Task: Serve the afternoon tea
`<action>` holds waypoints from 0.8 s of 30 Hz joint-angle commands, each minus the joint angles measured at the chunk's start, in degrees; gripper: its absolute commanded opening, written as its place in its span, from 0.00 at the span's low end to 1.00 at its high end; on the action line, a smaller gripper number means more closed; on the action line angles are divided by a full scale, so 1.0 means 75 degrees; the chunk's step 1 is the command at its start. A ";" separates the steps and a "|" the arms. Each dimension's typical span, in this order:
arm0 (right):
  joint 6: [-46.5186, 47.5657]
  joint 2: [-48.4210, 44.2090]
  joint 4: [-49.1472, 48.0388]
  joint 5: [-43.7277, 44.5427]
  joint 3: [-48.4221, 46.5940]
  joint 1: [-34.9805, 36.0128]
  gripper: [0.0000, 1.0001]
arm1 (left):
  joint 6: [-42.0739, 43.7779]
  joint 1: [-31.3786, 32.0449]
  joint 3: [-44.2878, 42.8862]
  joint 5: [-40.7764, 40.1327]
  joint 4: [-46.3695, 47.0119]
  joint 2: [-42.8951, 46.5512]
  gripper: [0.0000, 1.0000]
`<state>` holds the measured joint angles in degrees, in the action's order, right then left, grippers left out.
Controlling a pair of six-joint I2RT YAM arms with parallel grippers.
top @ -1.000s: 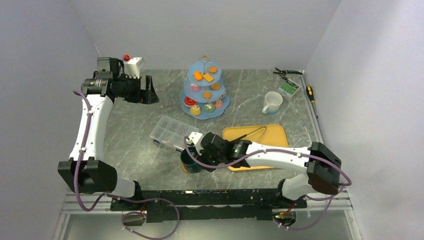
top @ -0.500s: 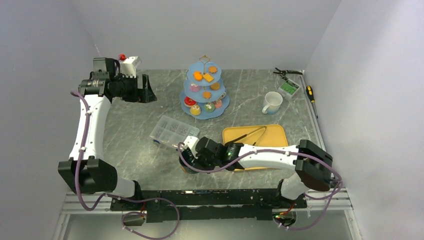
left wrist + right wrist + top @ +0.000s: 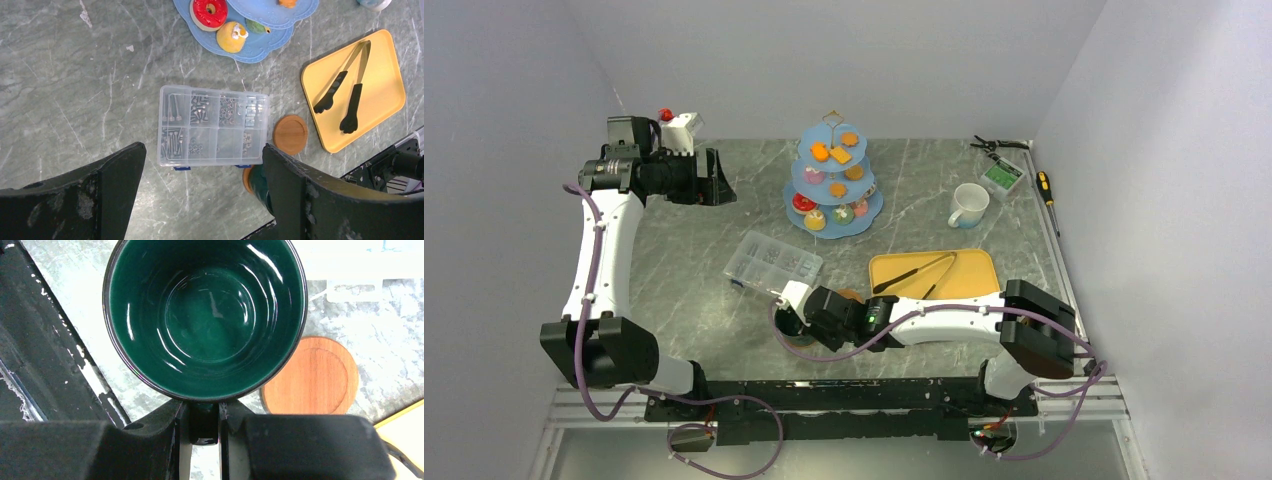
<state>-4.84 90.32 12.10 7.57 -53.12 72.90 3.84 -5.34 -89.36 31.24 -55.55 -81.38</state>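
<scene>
1. right gripper (image 3: 203, 422) pinches the handle of the dark-green mug (image 3: 205, 315), upright near the near edge of the bench (image 3: 684, 270), just beside a wooden coaster (image 3: 312, 377).
2. left gripper (image 3: 200, 195) spread wide, holding nothing, over the far-left corner.

No text, label, brand or number is legible on the dark-green mug (image 3: 205, 315), the clear compartment box (image 3: 212, 125) or elsewhere.

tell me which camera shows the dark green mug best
The right wrist view: the dark-green mug fills the frame, seen straight into its empty inside, handle pinched by the right gripper. The top external view hides most of it under that wrist. The left wrist view shows only a sliver at the bottom edge.
</scene>
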 commanded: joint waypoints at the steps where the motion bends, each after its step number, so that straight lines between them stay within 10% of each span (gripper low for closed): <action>1: 0.0154 0.0111 -0.0330 0.0177 -0.0268 0.0156 0.00 | 0.0060 -0.0060 -0.0027 0.0240 0.0186 0.0141 0.92; 17: -0.0105 0.0833 -0.0836 -0.0021 -0.0888 0.0286 0.01 | 0.0052 -0.0102 -0.0141 0.0363 0.0125 0.0127 0.93; 24: -0.0344 0.0234 -0.0867 0.0529 -0.0736 0.0284 0.61 | 0.0035 -0.0103 -0.0089 0.0380 0.0160 0.0158 0.93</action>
<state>-6.24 96.51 8.03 8.47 -58.13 74.67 3.81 -5.82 -89.36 32.34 -55.53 -81.38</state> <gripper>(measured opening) 0.544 0.931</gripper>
